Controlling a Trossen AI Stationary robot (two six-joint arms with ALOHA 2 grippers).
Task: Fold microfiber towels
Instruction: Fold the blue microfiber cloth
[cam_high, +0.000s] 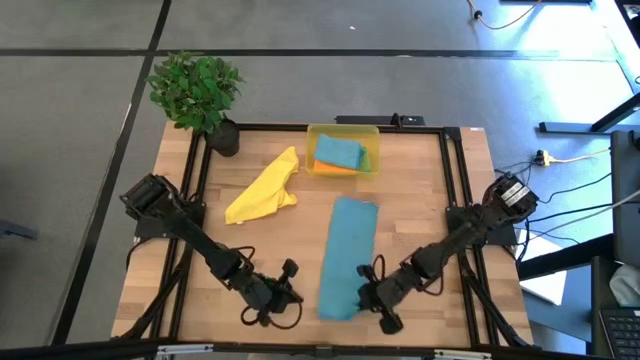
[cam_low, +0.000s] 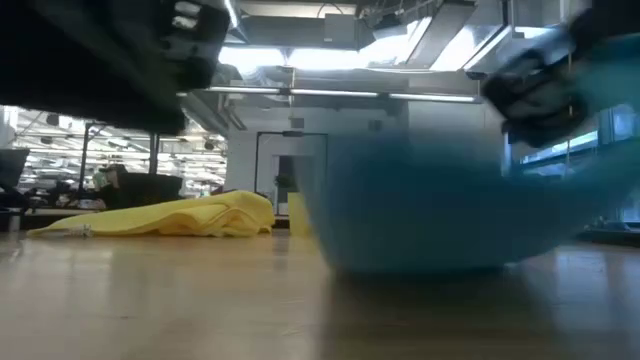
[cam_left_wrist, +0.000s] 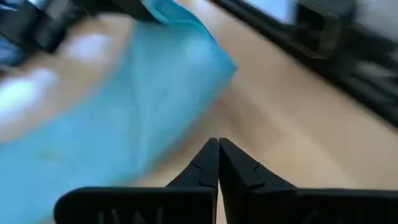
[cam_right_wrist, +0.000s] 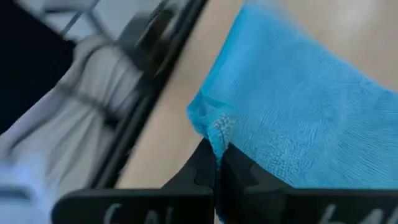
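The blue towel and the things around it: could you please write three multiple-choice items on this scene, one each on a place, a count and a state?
1. Where is the yellow towel?
A. inside the bin
B. on the table beside the bin
C. under the plant

2. How many towels lie on the bare table?
A. two
B. four
C. none

3. The right end effector is:
A. wide open
B. shut on the blue towel
C. shut on nothing

Answers: 1 B, it lies crumpled left of the bin. 2 A, yellow and blue only. 3 B, the right wrist view shows a towel corner pinched.
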